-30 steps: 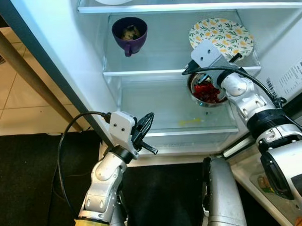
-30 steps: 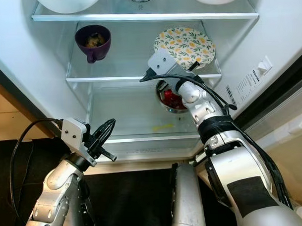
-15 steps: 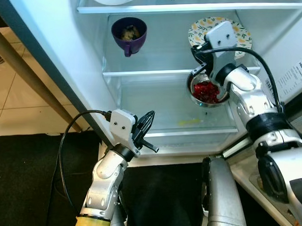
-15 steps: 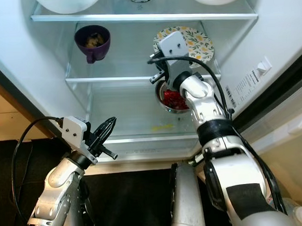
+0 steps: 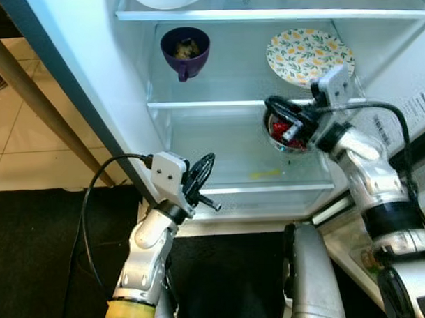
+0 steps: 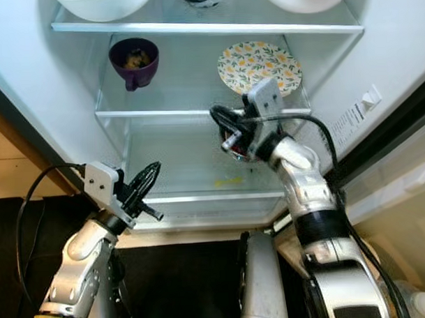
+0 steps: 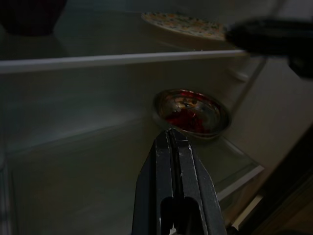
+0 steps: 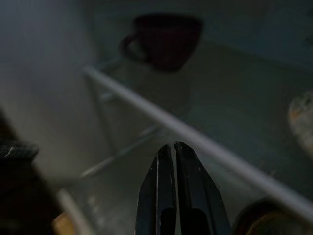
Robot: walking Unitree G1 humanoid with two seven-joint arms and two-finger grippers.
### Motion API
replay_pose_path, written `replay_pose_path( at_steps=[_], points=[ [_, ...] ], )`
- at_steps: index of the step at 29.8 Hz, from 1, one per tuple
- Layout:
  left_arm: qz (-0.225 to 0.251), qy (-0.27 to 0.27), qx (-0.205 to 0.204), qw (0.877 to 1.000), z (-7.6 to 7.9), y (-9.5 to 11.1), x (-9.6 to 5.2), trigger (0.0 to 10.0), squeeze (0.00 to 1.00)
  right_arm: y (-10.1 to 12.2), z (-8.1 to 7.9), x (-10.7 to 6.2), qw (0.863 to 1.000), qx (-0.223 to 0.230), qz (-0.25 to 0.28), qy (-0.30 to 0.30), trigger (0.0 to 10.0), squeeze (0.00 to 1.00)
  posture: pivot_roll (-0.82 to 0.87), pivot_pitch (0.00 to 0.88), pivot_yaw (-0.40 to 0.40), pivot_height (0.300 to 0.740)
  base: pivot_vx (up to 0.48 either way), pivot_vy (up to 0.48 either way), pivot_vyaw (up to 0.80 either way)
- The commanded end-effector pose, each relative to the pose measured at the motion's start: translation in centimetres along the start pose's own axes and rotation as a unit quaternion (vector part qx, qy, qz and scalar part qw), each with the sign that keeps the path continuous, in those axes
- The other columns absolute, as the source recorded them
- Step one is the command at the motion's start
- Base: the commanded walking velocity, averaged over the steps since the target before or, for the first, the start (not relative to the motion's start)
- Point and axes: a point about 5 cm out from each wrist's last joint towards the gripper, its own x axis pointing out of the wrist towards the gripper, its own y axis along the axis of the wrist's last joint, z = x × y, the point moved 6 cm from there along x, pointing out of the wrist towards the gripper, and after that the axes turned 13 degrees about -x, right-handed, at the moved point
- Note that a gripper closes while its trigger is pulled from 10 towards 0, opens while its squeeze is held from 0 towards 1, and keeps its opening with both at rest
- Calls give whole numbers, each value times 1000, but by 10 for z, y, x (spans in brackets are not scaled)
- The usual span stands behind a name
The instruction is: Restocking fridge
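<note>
While shelved, steel bowl [image 7: 191,113] holds red food.

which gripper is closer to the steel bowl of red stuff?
Right. The right gripper is at the steel bowl on the fridge's lower shelf, fingers shut. The left gripper hangs shut outside the fridge, low and well off to the bowl's left.

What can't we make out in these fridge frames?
- Top shelf: the white bowls are cut off by the upper edge of both eye views, contents unseen.
- Metal bowl of red food: partly hidden behind the right claw in the eye views; dim in the left wrist view.
- Purple cup: contents too small to name.
- Label on the fridge wall: print too small to read.
- Yellow smear on the lower shelf: unidentifiable.
</note>
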Motion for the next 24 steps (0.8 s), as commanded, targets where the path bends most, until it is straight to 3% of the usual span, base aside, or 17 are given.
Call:
replay_pose_path(
  at_steps=[1,8,13,18,24],
  points=[
    [-8,-1,-1,1000,0,-6,-4,10000,0,1,-5,-2,1000,3,2,14,10000,0,-6,256,-33,418,0,0,0],
    [-19,5,2,1000,-7,-13,-8,10000,0,-21,-28,-29,997,40,-36,56,10000,0,-9,227,-30,418,0,0,0],
    [-46,17,-3,999,-13,-30,-17,10000,0,-33,-37,-34,995,68,-51,50,10000,0,-13,219,-24,432,0,0,0],
    [-119,24,-2,993,-13,-74,-41,10000,0,-65,-61,-36,986,142,-81,15,10000,0,-16,208,-17,457,0,0,0],
    [-171,31,-20,985,-11,-108,-61,10000,0,-90,-76,-44,977,177,-116,-1,10000,0,-17,192,-9,477,0,0,0]
  ],
)
